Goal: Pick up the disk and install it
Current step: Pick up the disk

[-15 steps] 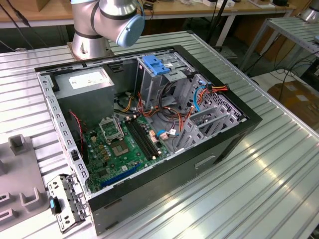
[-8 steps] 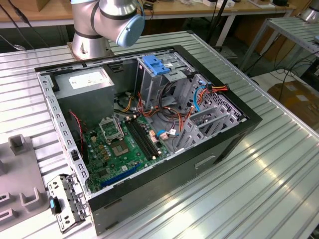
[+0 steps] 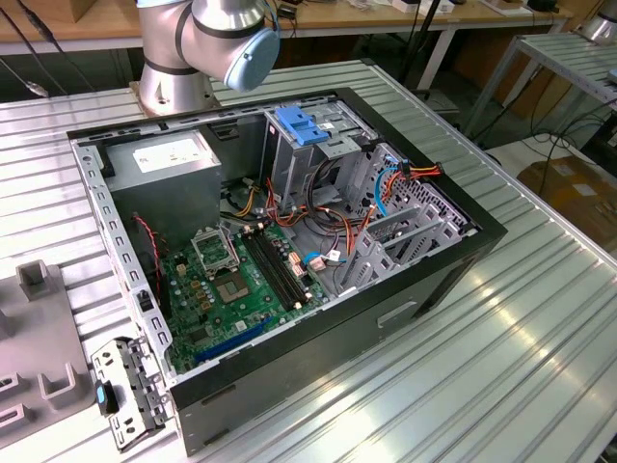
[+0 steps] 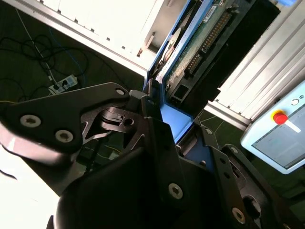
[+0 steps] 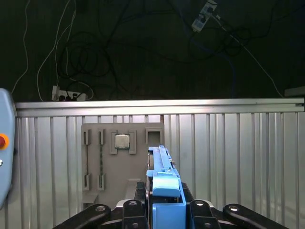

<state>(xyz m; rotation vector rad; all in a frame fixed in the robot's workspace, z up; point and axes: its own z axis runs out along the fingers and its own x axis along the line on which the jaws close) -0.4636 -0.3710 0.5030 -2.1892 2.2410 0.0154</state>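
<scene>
Disk clamped in tool, carried on edge above the ribbed surface.

Both wrist views: tool's black fingers closed on the disk's blue side rail, one on each side. Second wrist view: green circuit board and connector row on the disk's face. First wrist view: grey fixture plate lies on the surface beyond the disk, a square chip seated in it; a pendant with a red button sits at the frame edge. Exterior view: arm at 12 o'clock; open computer case at centre. Inside the case, grey power-supply box at 10 o'clock, blue latch on the metal cage at 12 o'clock, green motherboard at 7 o'clock.
</scene>
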